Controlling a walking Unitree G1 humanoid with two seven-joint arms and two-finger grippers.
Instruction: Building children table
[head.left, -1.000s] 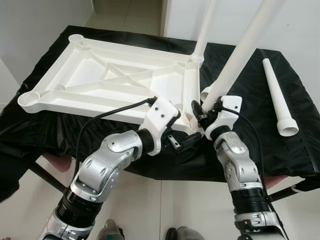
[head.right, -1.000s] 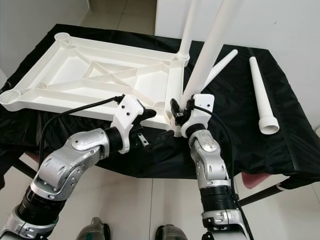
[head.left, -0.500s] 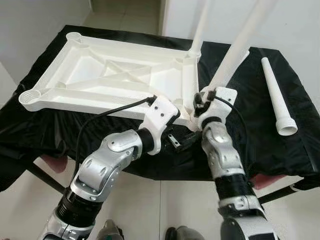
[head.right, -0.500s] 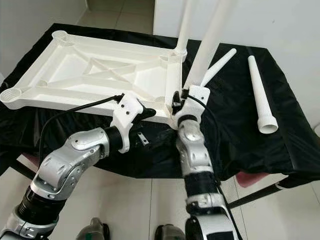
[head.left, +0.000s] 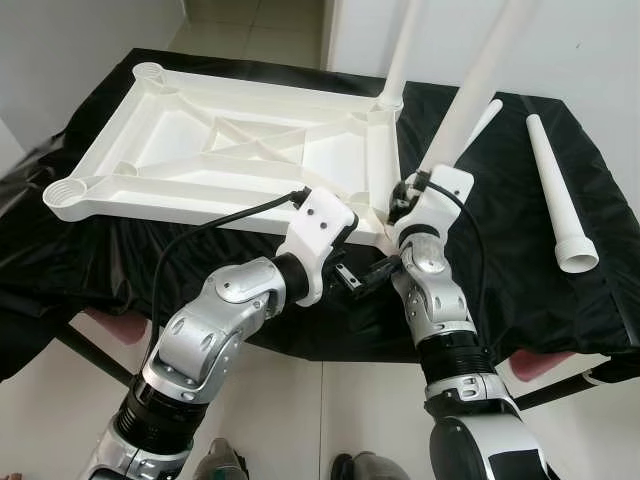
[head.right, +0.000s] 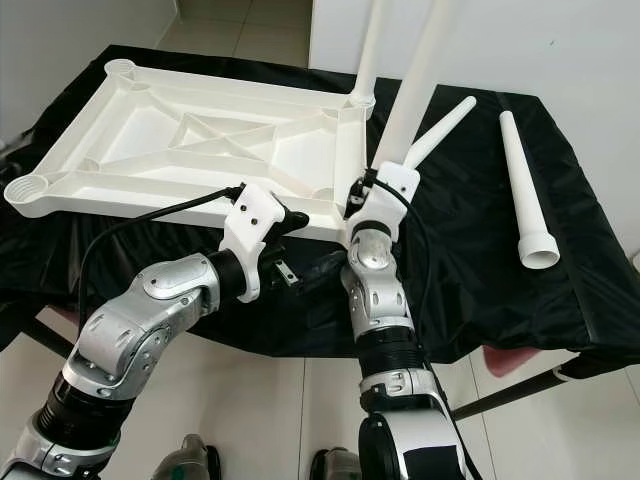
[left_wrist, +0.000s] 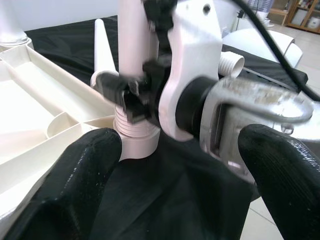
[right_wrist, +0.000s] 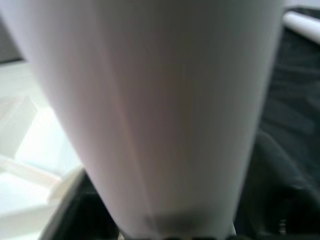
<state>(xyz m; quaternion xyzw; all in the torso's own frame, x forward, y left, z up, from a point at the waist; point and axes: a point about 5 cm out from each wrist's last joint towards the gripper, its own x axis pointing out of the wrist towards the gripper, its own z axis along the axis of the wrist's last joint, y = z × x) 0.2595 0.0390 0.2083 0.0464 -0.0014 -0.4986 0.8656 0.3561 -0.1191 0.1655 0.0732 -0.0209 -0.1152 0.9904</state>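
1. Where the upside-down white plastic tabletop (head.left: 240, 160) lies on the black-covered counter (head.left: 500, 270), a long white plastic leg (head.left: 470, 95) is gripped by the right end effector (head.left: 405, 200) at its near corner.
2. The left end effector (head.left: 365, 280) is held open just beside it.

black cloth (head.left: 520, 260) draped over stand, pale tiled floor (head.left: 340, 410), white wall (head.left: 60, 50)

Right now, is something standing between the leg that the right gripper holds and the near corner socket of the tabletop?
Nothing visible. The leg held by the right gripper already has its threaded end at the near corner socket of the upturned tabletop. The left gripper is open just in front of it.
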